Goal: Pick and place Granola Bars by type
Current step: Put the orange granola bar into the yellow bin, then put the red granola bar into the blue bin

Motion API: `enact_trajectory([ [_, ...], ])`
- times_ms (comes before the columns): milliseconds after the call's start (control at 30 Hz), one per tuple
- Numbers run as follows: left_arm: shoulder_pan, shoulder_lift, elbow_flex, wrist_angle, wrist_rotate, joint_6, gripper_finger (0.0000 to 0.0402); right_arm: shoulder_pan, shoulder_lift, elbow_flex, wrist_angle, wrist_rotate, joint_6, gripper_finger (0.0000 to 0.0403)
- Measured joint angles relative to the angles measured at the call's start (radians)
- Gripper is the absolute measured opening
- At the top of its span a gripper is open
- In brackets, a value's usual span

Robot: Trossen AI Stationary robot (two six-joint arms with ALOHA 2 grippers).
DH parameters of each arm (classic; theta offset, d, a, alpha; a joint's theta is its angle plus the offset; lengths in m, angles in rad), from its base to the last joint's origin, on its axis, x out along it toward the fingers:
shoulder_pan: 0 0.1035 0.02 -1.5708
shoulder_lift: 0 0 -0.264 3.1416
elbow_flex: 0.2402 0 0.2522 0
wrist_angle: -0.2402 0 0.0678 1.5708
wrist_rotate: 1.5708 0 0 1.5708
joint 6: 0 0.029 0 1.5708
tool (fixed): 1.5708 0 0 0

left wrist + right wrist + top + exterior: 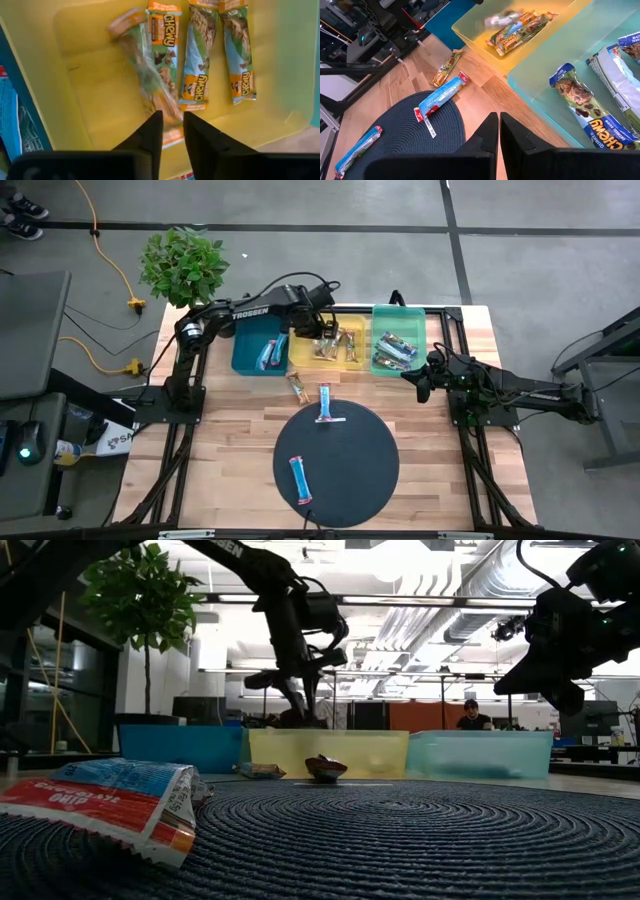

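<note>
My left gripper (321,335) (173,122) hangs over the yellow tray (90,105), pointing down, its fingers a little apart. Under it a tan-brown granola bar (145,75) shows blurred, slanting across the tray floor beside three more tan bars (197,55). Its near end shows in the gap between the fingers. Two blue bars (326,402) (300,480) lie on the round dark mat (350,470). One tan bar (296,387) lies on the wood. My right gripper (422,388) (499,122) waits shut by the green tray (398,370). My left gripper stands from above over the near end (172,136) of the blurred tan bar. Whether its fingers touch that end, I cannot tell. The rest of the bar lies slanted toward the tray floor.
A teal tray (245,365) at the left holds two blue bars (267,355). The green tray holds several silvery bars (575,95). A potted plant (183,265) stands at the far left corner. A person (470,715) sits in the room behind.
</note>
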Motion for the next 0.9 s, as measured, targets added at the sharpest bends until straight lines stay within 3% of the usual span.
enact_trajectory([
  [233, -0.001, 0.000, 0.000, -0.006, 0.000, -0.001, 0.0122, 0.000, 0.000, 0.000, 0.000, 0.000, 0.000, 0.0000],
  [533, -0.011, -0.026, 0.100, -0.058, -0.003, 0.047, 0.0131, 0.000, 0.000, 0.000, 0.000, 0.000, 0.000, 0.0000],
  [667, -0.044, -0.050, 0.204, -0.106, -0.066, 0.080, 0.0131, 0.000, 0.000, 0.000, 0.000, 0.000, 0.000, 0.0000],
  [900, -0.178, -0.118, 0.360, -0.287, -0.278, 0.028, 0.0131, 0.000, 0.000, 0.000, 0.002, 0.000, 0.000, 0.0000],
])
